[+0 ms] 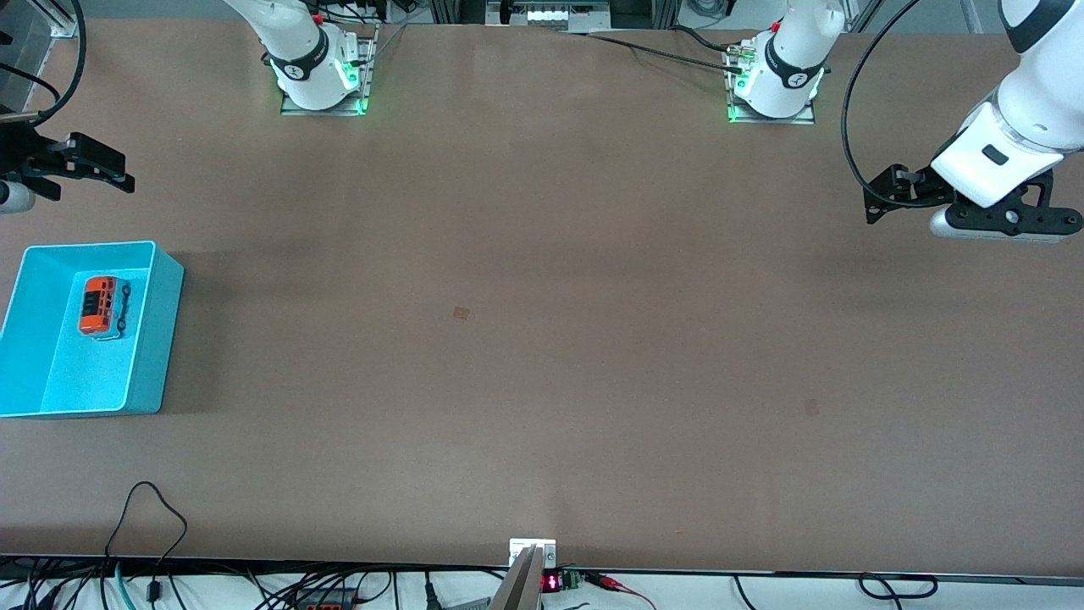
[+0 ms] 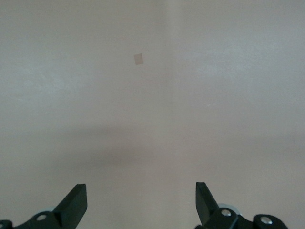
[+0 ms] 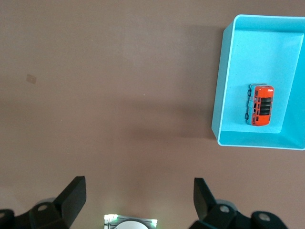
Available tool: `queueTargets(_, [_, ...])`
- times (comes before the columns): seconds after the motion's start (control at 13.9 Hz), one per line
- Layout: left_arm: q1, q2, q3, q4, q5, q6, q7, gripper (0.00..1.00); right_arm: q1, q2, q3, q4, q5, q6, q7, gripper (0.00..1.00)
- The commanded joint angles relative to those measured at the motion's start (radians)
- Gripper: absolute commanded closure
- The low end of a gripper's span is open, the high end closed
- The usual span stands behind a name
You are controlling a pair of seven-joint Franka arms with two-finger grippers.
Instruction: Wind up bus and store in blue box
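Bus (image 1: 102, 306) stands on its wheels inside the blue box (image 1: 157, 339) at the right arm's end of the table (image 1: 542, 339) in the front view; right gripper (image 1: 89, 165) and left gripper (image 1: 889, 196) hang over opposite table ends. Left wrist view: jaws spread wide, empty, over bare tabletop with a small tape patch (image 2: 138, 58). Right wrist view: jaws wide apart, empty; bus (image 3: 261, 105) in the box (image 3: 219, 95).
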Motion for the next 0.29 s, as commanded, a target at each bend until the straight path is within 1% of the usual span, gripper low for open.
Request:
queueTargets(0.0, [0.005, 0.004, -0.012, 0.019, 0.019, -0.019, -0.010, 0.00, -0.015, 0.012, 0.017, 0.027, -0.003, -0.012, 0.044, 0.00])
queueTargets(0.22, [0.005, 0.004, -0.012, 0.019, 0.019, -0.019, -0.010, 0.00, -0.013, 0.014, 0.017, 0.029, -0.009, -0.012, 0.043, 0.00])
